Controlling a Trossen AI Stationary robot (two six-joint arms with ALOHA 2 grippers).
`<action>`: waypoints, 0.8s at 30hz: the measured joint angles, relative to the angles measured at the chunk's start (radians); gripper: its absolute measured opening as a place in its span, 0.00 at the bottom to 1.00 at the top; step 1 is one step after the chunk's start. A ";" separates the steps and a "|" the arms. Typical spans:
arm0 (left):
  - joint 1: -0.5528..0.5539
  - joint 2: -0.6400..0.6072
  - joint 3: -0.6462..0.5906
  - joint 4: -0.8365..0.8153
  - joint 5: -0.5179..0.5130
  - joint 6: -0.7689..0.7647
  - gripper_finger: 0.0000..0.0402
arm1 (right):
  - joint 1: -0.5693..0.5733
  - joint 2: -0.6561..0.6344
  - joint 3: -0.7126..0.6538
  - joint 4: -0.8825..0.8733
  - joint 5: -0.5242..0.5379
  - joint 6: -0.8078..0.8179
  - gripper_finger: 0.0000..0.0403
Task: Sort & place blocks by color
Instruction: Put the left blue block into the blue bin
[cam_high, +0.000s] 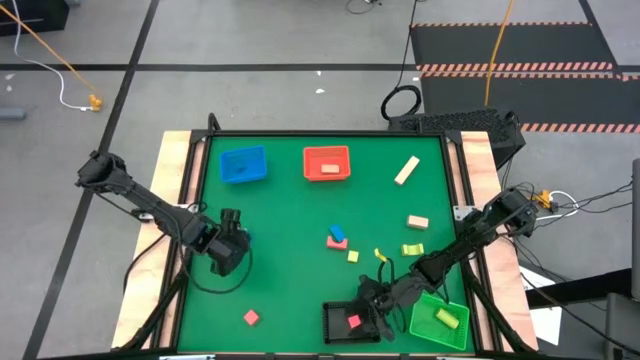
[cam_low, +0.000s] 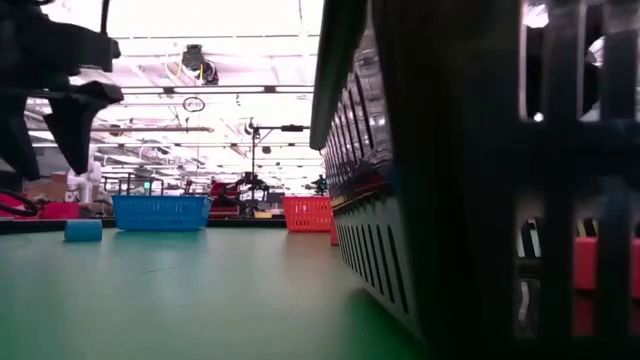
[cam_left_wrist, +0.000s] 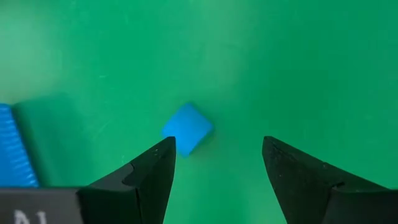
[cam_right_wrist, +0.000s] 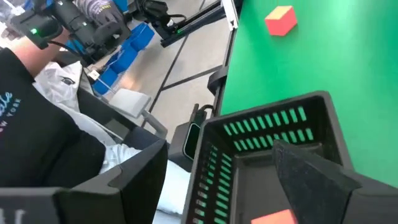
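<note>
My left gripper hangs open above the table's left half, pointing down at a small blue block that lies flat on the green mat just beyond its fingertips. In the low view that block sits below the gripper. My right gripper stands open over the black tray at the near edge. A pink block lies on that tray's floor, also showing below the fingers in the right wrist view. Other blocks lie loose mid-table.
A blue tray and a red tray stand at the far side, and a green tray holding a yellow-green block sits beside the black one. Loose tan, yellow and pink blocks are scattered. A person sits beyond the table's edge.
</note>
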 joint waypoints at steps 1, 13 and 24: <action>0.016 0.000 0.000 0.010 0.011 0.011 0.60 | -0.002 0.000 0.000 0.000 0.000 -0.007 0.70; 0.202 0.080 0.000 0.044 0.025 -0.502 0.60 | -0.018 0.000 0.000 -0.011 -0.001 -0.025 0.70; 0.237 0.265 0.000 0.058 0.099 -0.777 0.60 | -0.019 0.000 -0.001 -0.106 -0.004 -0.023 0.70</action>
